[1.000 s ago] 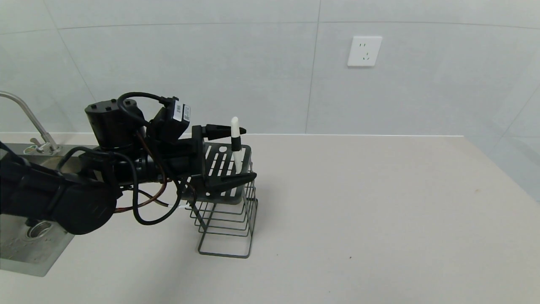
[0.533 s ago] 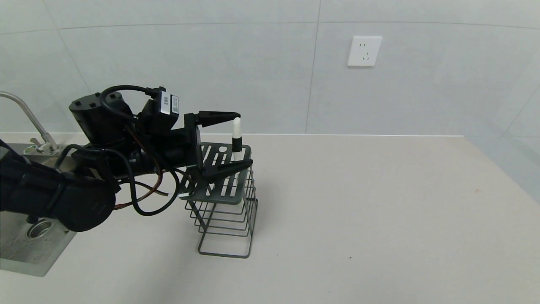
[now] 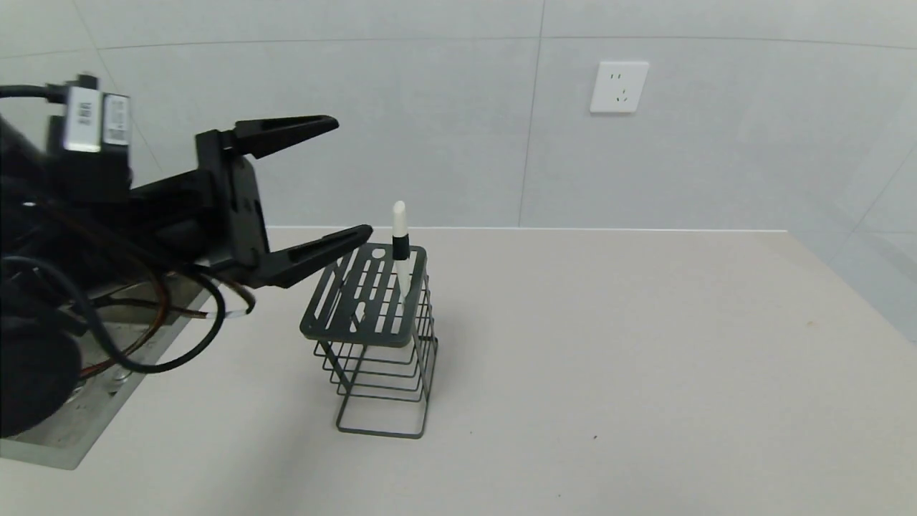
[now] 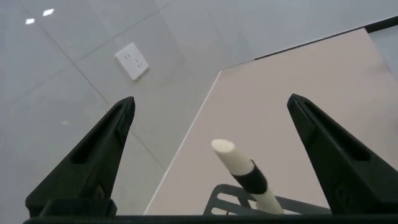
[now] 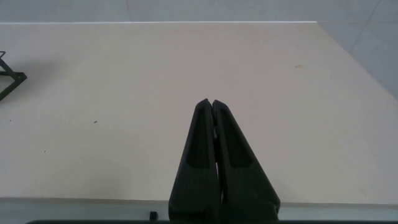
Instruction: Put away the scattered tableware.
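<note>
Left pincer [image 3: 353,175] spread wide, holding nothing, hanging up and left of dark grey wire rack with slotted top plate [image 3: 358,301]. White stick-shaped utensil with black band [image 3: 399,215] stands upright in slot at rack's far right corner, just right of pincer's lower tip, apart from it. Right pincer [image 5: 212,102] pressed together, empty, over bare beige surface [image 3: 609,358]. Count: one utensil, one rack, two pincers, one white wall socket [image 3: 619,87].
</note>
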`<state>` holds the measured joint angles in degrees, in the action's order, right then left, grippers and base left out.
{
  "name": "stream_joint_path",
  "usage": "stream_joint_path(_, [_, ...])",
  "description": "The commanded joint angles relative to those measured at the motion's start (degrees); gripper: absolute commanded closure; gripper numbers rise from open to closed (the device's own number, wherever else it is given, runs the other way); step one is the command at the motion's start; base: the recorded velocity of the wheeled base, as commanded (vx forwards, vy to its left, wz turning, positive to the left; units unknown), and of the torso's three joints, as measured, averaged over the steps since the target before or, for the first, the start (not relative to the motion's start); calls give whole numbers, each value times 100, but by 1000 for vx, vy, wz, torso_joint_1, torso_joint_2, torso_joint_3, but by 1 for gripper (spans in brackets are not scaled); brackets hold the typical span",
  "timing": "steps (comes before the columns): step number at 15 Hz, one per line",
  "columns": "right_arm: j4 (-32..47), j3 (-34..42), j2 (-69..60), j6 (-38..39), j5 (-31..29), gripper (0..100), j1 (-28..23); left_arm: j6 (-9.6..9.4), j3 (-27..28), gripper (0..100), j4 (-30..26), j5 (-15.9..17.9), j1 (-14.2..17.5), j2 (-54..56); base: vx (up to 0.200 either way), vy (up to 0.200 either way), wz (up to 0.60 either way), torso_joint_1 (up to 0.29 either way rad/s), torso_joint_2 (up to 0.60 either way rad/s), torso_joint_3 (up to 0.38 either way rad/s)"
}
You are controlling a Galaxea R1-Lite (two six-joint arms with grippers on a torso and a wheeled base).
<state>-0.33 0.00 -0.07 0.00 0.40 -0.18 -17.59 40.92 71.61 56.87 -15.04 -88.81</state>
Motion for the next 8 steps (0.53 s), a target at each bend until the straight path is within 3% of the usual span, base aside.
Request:
stream_joint_path(1, [-2,0,7,0,4,100,1,151,-1508,0,-24,-370,19,1806,0,0,0,0,0,0])
stream_joint_path(3, [-2,0,7,0,4,100,1,335,-2458,0,-138,-519,37,2667,0,0,0,0,0,0])
stream_joint_path(4, [-2,0,7,0,4,100,1,564,-2915,0,-332,-660,63,3265,0,0,0,0,0,0])
stream_joint_path(6, [-2,0,7,0,4,100,1,731,-3319,0,-797,-1011,63,4056,0,0,0,0,0,0])
stream_joint_path(8, [-2,0,7,0,4,100,1,740,-3591,0,-2133,-1530,63,5207,0,0,0,0,0,0])
